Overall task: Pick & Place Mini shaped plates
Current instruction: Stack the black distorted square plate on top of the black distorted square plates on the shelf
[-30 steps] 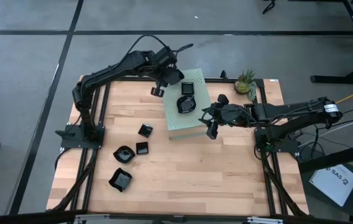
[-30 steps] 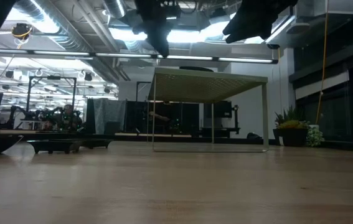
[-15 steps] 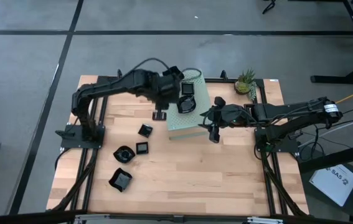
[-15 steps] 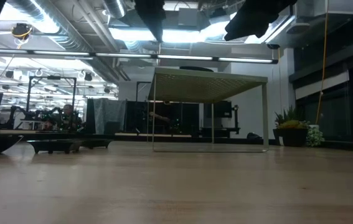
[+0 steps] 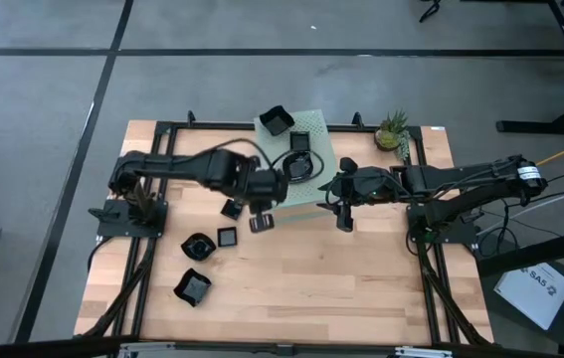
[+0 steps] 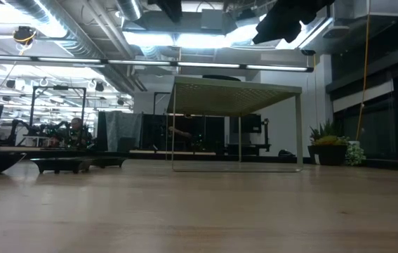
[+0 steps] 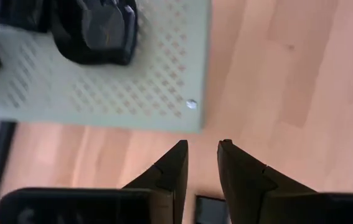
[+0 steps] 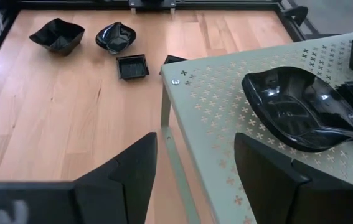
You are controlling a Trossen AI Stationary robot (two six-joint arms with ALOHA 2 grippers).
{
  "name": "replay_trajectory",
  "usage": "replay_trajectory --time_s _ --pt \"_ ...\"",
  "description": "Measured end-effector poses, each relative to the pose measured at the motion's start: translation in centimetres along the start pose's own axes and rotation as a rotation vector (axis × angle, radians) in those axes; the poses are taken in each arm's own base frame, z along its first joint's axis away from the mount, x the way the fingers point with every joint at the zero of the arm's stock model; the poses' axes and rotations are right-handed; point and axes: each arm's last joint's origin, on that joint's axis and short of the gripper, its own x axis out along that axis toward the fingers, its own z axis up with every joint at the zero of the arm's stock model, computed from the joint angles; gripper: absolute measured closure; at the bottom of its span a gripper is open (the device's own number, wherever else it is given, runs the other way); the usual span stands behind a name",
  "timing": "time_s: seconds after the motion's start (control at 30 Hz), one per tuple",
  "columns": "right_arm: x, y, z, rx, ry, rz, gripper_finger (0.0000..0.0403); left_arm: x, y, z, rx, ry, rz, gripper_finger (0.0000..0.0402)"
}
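1. The high view takes in the whole wooden table (image 5: 361,278): the pale green perforated box (image 5: 306,149) stands at the far middle, with three glossy black mini plates on top. One square plate (image 5: 278,120) sits at the box's far corner, a small one (image 5: 300,141) is in the middle, and a broad wavy-rimmed dish (image 5: 302,167) lies nearest the grippers.
2. Four more black plates lie on the bare wood at the left-front: a small square (image 5: 231,209), another small square (image 5: 227,237), a round wavy one (image 5: 198,245) and a larger square one (image 5: 192,287).
3. The left gripper (image 5: 261,221) hangs over the wood just off the box's near-left corner. Its wrist view shows the fingers (image 7: 170,171) narrowly apart with nothing between them, and a screw (image 7: 192,104) shows at the box's corner.
4. The right gripper (image 5: 341,217) waits at the box's near-right edge. In its wrist view the fingers (image 8: 132,168) stand wide apart and empty, and the wavy dish (image 8: 301,115) lies with its long axis along the box top.
5. The low view shows the box from the side as a thin-legged stand (image 6: 237,95), a black plate's edge showing above its top.
6. A white sheet (image 5: 538,288) on the floor at the right carries print too small to read reliably.
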Motion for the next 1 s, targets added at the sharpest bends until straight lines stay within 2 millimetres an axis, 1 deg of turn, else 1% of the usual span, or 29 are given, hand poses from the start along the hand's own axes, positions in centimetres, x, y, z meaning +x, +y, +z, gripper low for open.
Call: replay_trajectory --time_s 0.23,0.37,0.53,0.8,1.0 --pt "0.0 0.0 -0.3 -0.006 0.028 -0.001 0.0191 -1.0 -3.5 -1.7 -0.135 0.017 -0.009 0.0321" --pt "0.0 0.0 -0.7 0.000 0.075 -0.002 0.0191 -1.7 -5.2 -2.9 -0.174 0.031 0.004 0.0321" --pt "-0.1 0.0 -1.2 -0.002 0.127 -0.005 0.0191 -2.3 -6.8 -4.1 -0.229 0.054 -0.005 0.0324" --pt "-0.1 0.0 -1.2 -0.019 0.125 -0.005 0.0191 -3.4 -9.2 -6.5 -0.338 0.181 -0.059 0.0320" --pt "-0.1 0.0 -1.2 -0.042 0.125 -0.004 0.0191 -4.3 -11.4 -8.4 -0.446 0.195 -0.068 0.0320"
